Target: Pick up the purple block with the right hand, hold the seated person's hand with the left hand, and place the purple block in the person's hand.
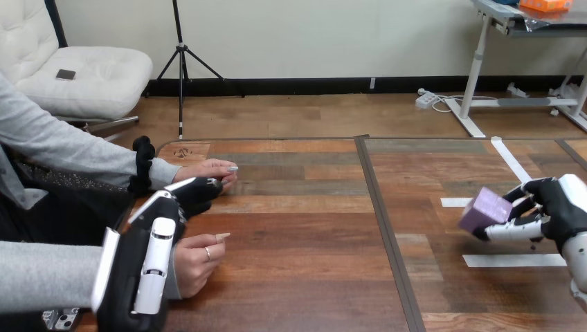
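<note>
Holding the purple block in our right hand, we have its fingers and thumb pinching the cube at the end nearest the hand. The block juts out past the fingertips toward the table's middle, tilted, with one corner pointing down. It appears raised off the table, above bare wood between two white tape strips, one just beyond this hand and one just nearer to us than it.

Our left hand stretches forward with its back turned up and its white shells showing. Just ahead of it, the person's farther hand rests loosely curled on the wood, and our hand touches its near edge. Our left hand is open, not closed on it. The person's nearer hand, loosely curled, rests on the table right beside our left hand, on the side toward our right hand. The block is well apart from both of the person's hands, with the table's dark seam running between them.
</note>
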Robot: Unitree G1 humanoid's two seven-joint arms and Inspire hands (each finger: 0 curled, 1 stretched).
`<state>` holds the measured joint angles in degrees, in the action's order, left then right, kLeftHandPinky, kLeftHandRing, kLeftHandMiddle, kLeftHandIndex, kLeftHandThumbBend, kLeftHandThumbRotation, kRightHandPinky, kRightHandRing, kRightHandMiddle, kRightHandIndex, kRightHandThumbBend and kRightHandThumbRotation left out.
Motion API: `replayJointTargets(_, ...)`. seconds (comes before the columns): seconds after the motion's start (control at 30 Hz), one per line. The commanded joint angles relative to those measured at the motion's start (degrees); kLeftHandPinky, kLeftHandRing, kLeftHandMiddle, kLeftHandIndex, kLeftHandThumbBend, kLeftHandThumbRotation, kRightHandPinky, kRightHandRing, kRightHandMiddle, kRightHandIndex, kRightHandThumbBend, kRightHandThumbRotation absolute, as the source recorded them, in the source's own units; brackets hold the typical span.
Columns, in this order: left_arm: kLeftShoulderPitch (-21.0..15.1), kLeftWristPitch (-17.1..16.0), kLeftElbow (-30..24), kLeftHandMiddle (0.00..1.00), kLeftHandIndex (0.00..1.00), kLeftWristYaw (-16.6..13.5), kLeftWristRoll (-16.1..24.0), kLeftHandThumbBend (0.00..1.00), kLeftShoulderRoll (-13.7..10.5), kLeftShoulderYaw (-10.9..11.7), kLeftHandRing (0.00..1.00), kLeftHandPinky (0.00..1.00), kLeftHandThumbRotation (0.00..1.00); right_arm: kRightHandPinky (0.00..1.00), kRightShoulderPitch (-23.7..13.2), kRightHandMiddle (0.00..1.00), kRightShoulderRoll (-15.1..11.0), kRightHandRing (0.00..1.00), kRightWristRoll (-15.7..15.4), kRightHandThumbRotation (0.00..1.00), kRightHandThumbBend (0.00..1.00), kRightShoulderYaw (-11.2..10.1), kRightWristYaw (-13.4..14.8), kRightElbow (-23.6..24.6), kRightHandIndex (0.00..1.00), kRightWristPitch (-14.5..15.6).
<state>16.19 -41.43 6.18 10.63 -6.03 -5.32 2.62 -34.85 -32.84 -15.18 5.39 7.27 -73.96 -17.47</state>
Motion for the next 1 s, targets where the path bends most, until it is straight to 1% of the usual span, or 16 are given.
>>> replayJointTargets(0.0,-4.8,-2.2,0.8,0.73,0.68,-0.4,5.4,0.31,-5.4,3.5,0.74,0.65,0.90,0.34,-2.2,0.46,0.8,0.41,2.1,0.00,0.82,-2.3,-0.5,3.5,0.46,-1.5)
replayJointTargets(0.07,-4.4,-0.6,-0.8,0.77,0.72,-0.4,7.7,0.40,-7.1,4.1,0.77,0.66,0.86,0.34,-1.9,0.46,0.6,0.41,2.0,0.00,0.82,-2.1,-0.4,3.8,0.46,-2.7)
replayJointTargets(0.1,-4.0,0.8,-2.4,0.78,0.73,-0.4,10.0,0.43,-8.7,5.0,0.78,0.66,0.84,0.35,-1.8,0.46,0.6,0.41,2.0,0.00,0.82,-2.1,-0.4,4.0,0.46,-3.0)
replayJointTargets(0.13,-3.8,1.6,-3.5,0.81,0.76,-0.5,11.5,0.58,-9.7,5.5,0.80,0.67,0.79,0.34,-1.8,0.45,0.6,0.41,2.0,0.00,0.82,-2.1,-0.5,4.1,0.46,-3.1)
replayJointTargets(0.17,-3.6,2.2,-4.2,0.82,0.77,-0.5,12.6,0.63,-10.3,5.8,0.81,0.68,0.77,0.34,-1.7,0.45,0.7,0.41,2.0,0.00,0.82,-2.2,-0.5,4.2,0.46,-3.1)
replayJointTargets(0.2,-3.2,3.7,-6.0,0.83,0.78,-0.5,13.8,0.67,-11.2,6.5,0.82,0.68,0.75,0.34,-1.6,0.45,0.6,0.41,1.9,0.00,0.82,-2.1,-0.3,4.3,0.46,-3.4)
replayJointTargets(0.27,-2.7,5.5,-8.0,0.85,0.80,-0.5,14.9,0.77,-11.9,7.2,0.83,0.69,0.70,0.34,-1.4,0.45,0.5,0.40,1.7,0.00,0.83,-2.0,-0.2,4.5,0.46,-3.8)
replayJointTargets(0.37,-1.8,8.8,-11.6,0.87,0.82,-0.5,16.5,0.88,-13.3,8.2,0.84,0.69,0.63,0.33,-1.3,0.44,0.5,0.39,2.0,0.00,0.84,-2.2,-0.9,4.9,0.46,-4.1)
replayJointTargets(0.4,-1.6,9.8,-12.9,0.87,0.82,-0.5,17.1,0.91,-13.9,8.6,0.85,0.69,0.61,0.33,-1.1,0.44,0.5,0.39,2.1,0.00,0.84,-2.4,-1.1,5.1,0.46,-4.8)
replayJointTargets(0.43,-1.5,10.5,-13.7,0.88,0.83,-0.5,17.4,0.94,-14.4,8.8,0.85,0.69,0.56,0.33,-1.0,0.44,0.5,0.39,2.2,0.00,0.84,-2.5,-1.2,5.2,0.46,-5.3)
replayJointTargets(0.47,-1.4,11.0,-14.3,0.88,0.84,-0.5,17.6,0.95,-14.7,8.9,0.86,0.69,0.55,0.33,-0.9,0.44,0.5,0.39,2.3,0.00,0.85,-2.5,-1.2,5.3,0.46,-5.6)
replayJointTargets(0.57,-1.6,11.2,-15.6,0.88,0.84,-1.5,20.3,0.98,-16.0,10.0,0.85,0.67,0.50,0.32,-0.7,0.43,0.6,0.38,2.7,0.00,0.85,-2.8,-1.7,5.8,0.46,-6.4)
replayJointTargets(0.67,-1.4,13.3,-17.6,0.87,0.84,-1.4,22.4,0.99,-17.2,10.9,0.83,0.65,0.47,0.32,-0.6,0.43,0.5,0.37,2.6,0.00,0.86,-2.7,-1.6,6.0,0.46,-7.4)
replayJointTargets(0.8,-1.9,14.5,-18.2,0.86,0.83,-0.4,23.0,1.00,-19.3,11.9,0.82,0.64,0.41,0.33,-0.7,0.43,0.7,0.38,3.2,0.00,0.86,-3.1,-2.2,6.2,0.46,-7.7)
replayJointTargets(0.87,-1.9,15.0,-18.6,0.85,0.83,-0.3,23.4,1.00,-19.7,11.9,0.82,0.64,0.39,0.34,-0.6,0.43,0.7,0.39,3.4,0.00,0.85,-3.2,-2.4,6.3,0.46,-7.8)
replayJointTargets(0.97,-2.7,14.6,-17.7,0.85,0.83,-0.5,24.3,1.00,-20.8,12.0,0.82,0.64,0.38,0.34,-0.8,0.43,0.8,0.39,3.4,0.00,0.85,-3.3,-2.5,6.6,0.46,-7.3)
